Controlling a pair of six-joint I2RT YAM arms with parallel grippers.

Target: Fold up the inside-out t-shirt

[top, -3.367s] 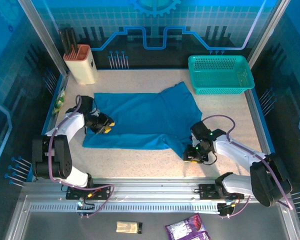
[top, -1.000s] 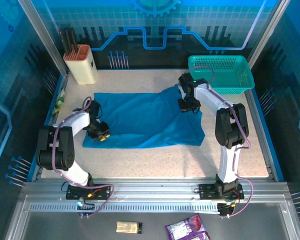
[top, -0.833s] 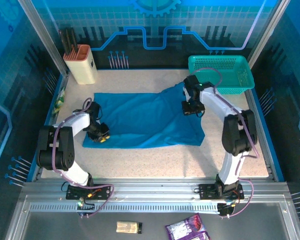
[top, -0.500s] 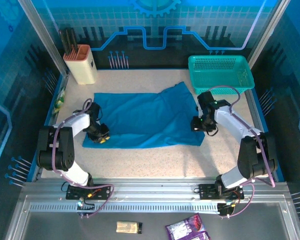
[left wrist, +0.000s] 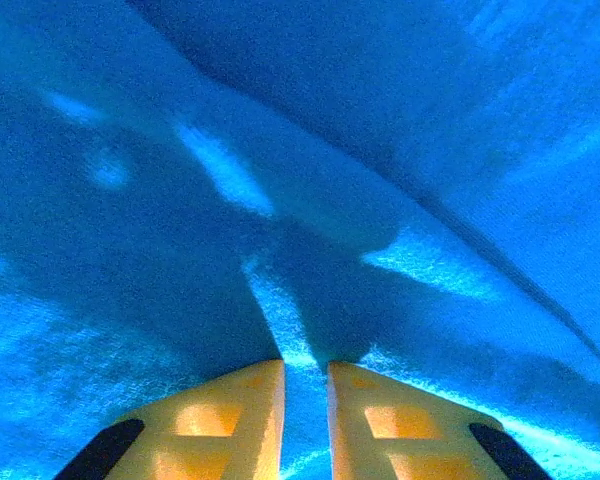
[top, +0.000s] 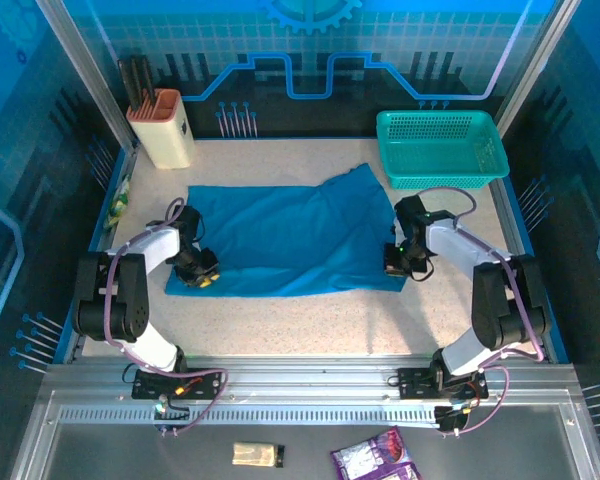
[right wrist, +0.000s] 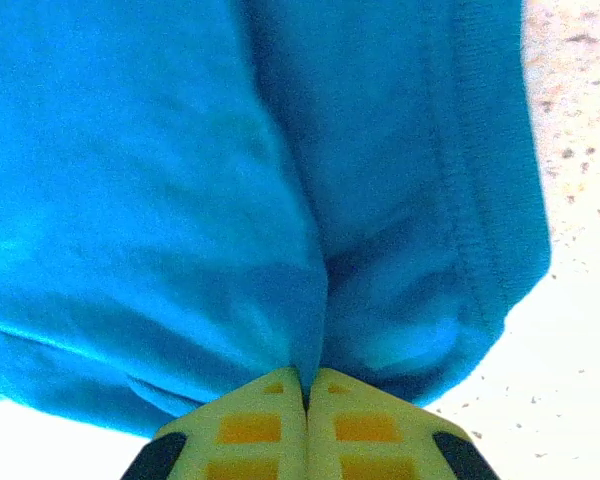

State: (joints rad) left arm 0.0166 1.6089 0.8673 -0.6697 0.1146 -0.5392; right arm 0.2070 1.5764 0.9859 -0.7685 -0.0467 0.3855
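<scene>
The blue t-shirt [top: 290, 240] is spread flat across the middle of the speckled bench [top: 310, 320], with one sleeve pointing toward 1 o'clock, near the teal basket [top: 440, 148]. Its 8 o'clock corner is pinched by the left fingers [left wrist: 230, 410] (a thin ridge of cloth is caught in their narrow gap). Its 4 o'clock corner is clamped by the right fingers [right wrist: 270, 410], which are pressed together on a fold.

bare table [top: 310, 320] near side, basket [top: 445, 180] far right, knife block [top: 165, 130] far left
</scene>
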